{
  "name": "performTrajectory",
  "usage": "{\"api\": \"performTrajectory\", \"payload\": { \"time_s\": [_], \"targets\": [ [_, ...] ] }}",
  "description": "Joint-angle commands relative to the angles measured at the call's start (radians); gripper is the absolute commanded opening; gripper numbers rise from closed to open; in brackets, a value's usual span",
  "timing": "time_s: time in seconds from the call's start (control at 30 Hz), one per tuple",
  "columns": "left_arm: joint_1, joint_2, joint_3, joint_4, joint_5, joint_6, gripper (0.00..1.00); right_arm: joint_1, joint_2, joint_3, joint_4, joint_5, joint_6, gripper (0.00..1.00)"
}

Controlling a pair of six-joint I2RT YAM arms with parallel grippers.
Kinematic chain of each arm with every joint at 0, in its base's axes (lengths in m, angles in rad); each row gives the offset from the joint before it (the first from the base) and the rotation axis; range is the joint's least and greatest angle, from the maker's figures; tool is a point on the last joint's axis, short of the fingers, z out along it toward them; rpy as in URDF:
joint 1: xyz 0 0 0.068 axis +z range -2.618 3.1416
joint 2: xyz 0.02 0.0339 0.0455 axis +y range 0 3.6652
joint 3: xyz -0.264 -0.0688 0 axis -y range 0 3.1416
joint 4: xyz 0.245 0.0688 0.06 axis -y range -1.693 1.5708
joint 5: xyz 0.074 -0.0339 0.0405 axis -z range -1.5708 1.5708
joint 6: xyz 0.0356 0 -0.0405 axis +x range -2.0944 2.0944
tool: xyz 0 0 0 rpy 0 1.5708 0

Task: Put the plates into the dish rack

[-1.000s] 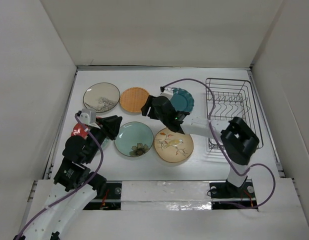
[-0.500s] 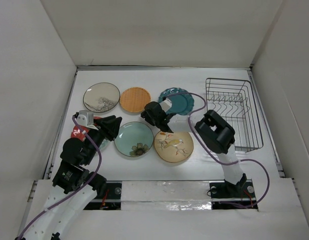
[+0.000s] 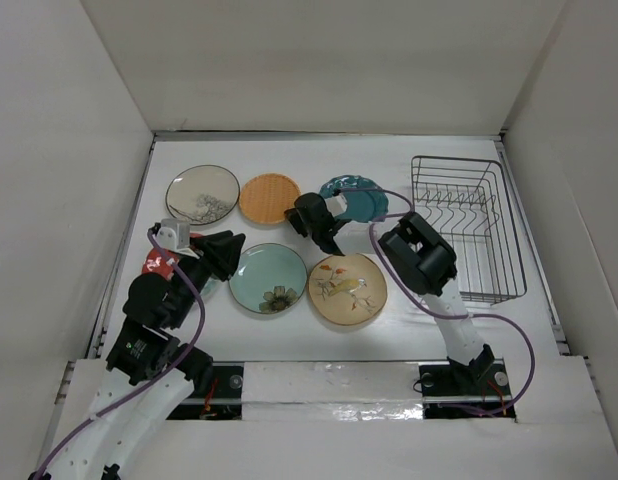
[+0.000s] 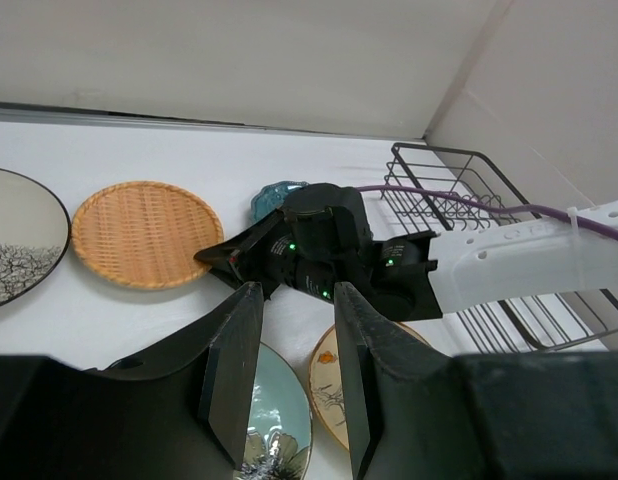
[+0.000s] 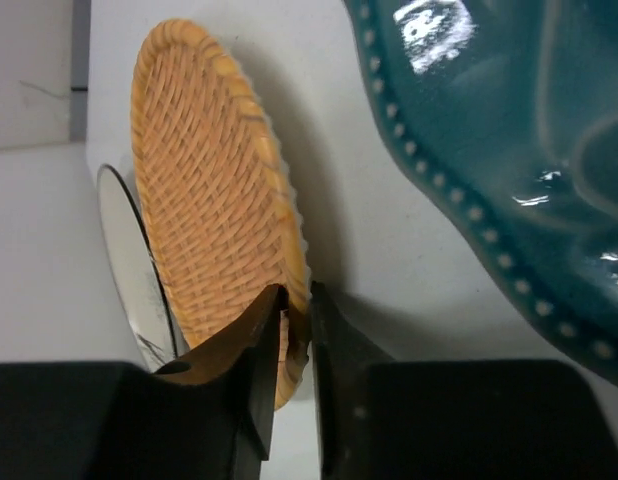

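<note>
Ok, update: right arm has folded in, with its elbow pulled off the dish rack (image 3: 459, 212) side. The right gripper (image 5: 297, 300) has slid from the gap by the teal scalloped plate (image 3: 361, 203) over to the right-hand edge of the orange woven plate (image 3: 267, 198). In the wrist view its jaws have gone from wide to narrow, one finger on each side of the woven rim, so it's pinching that plate. I can't tell from either view whether the edge is off the table yet.

Left gripper (image 4: 296, 300) has opened a bit. Its jaws are apart with nothing between them, and it hangs just left of the pale aqua plate (image 3: 268, 278).

The orange plate sits in the back row between the cream speckled plate (image 3: 202, 193) and the teal one. The rack is well apart on the far right, with no plates in it.

My read: first pick is starting, nothing loaded so far. Next it has to tip the plate up and carry it over the teal plate to the tines. A rim-only pinch could slip.
</note>
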Motion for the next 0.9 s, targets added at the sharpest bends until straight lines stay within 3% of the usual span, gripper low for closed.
{"api": "performTrajectory", "payload": {
  "time_s": [0.0, 0.17, 0.47, 0.6, 0.73, 0.83, 0.87],
  "targets": [
    [-0.003, 0.008, 0.022, 0.028, 0.0, 0.005, 0.32, 0.001, 0.006, 0.021, -0.01, 0.034, 0.034, 0.14],
    [-0.003, 0.02, 0.022, 0.034, 0.005, 0.007, 0.32, 0.021, -0.079, -0.012, -0.013, 0.124, -0.019, 0.0],
    [-0.003, 0.017, 0.021, 0.033, 0.005, 0.007, 0.32, 0.03, -0.369, -0.123, 0.056, 0.262, -0.32, 0.0],
    [-0.003, -0.001, 0.021, 0.028, 0.005, 0.004, 0.32, -0.027, -0.636, -0.237, 0.12, 0.249, -0.61, 0.0],
    [0.015, -0.027, 0.024, 0.041, 0.083, 0.007, 0.32, -0.16, -0.896, -0.307, -0.045, 0.193, -0.85, 0.0],
    [0.025, -0.049, 0.027, 0.042, 0.132, 0.007, 0.33, -0.321, -1.094, -0.343, -0.237, 0.241, -0.993, 0.0],
    [0.025, -0.055, 0.028, 0.039, 0.135, 0.007, 0.33, -0.321, -1.135, -0.343, -0.303, 0.267, -1.019, 0.0]
  ]
}}
